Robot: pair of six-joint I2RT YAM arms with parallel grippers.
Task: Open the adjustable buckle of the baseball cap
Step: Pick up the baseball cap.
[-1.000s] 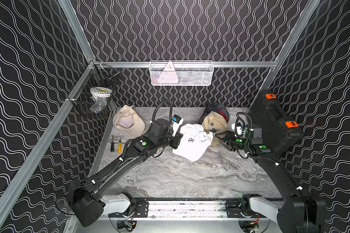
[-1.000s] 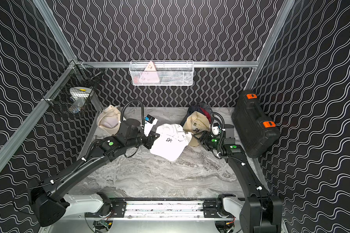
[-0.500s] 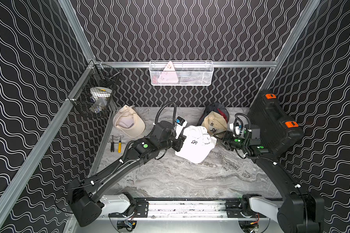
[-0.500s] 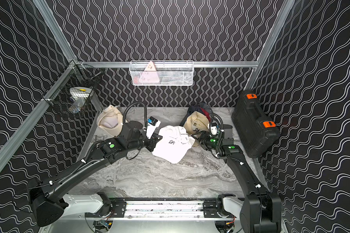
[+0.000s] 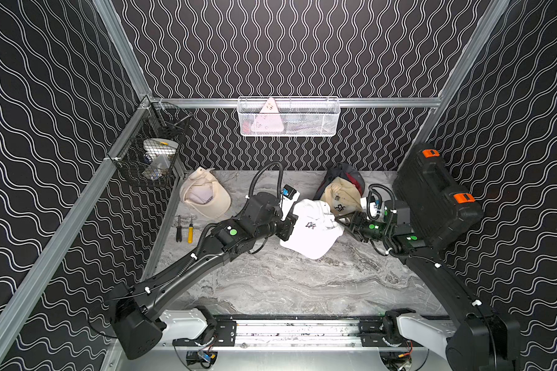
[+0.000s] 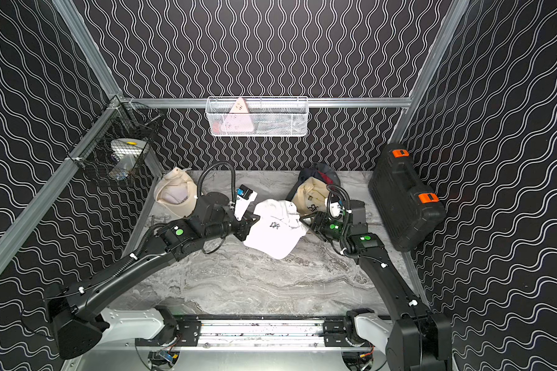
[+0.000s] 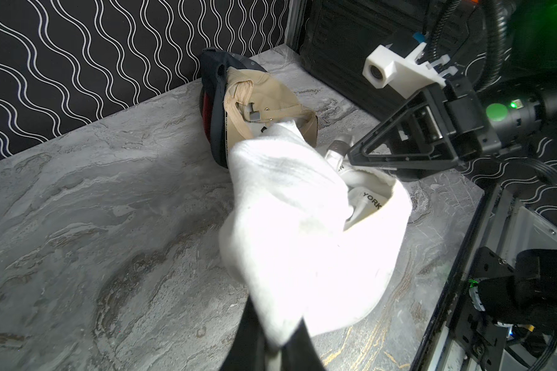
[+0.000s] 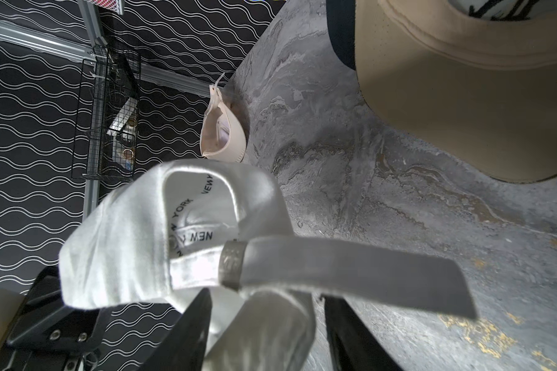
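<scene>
A white baseball cap (image 5: 312,231) (image 6: 275,229) hangs well above the marble table, crumpled. My left gripper (image 5: 291,225) (image 7: 278,347) is shut on the fabric at its left side. The cap's back faces my right gripper (image 5: 343,225) (image 8: 264,334). In the right wrist view the grey metal buckle (image 8: 230,268) sits on the white strap (image 8: 351,273), whose free end sticks out past it. The right jaws stand open just below the strap, with a fold of cap fabric between the fingers (image 8: 187,331).
A tan cap (image 5: 341,196) lies on a dark cap behind the right gripper. A cream cap (image 5: 206,199) and two screwdrivers (image 5: 184,228) lie at the left. A black case (image 5: 431,196) leans on the right wall. Wire baskets (image 5: 155,154) (image 5: 288,117) hang on the walls.
My left arm has carried the white cap a little to the right. My right gripper has moved left up to the cap's back, its jaws slightly narrower.
</scene>
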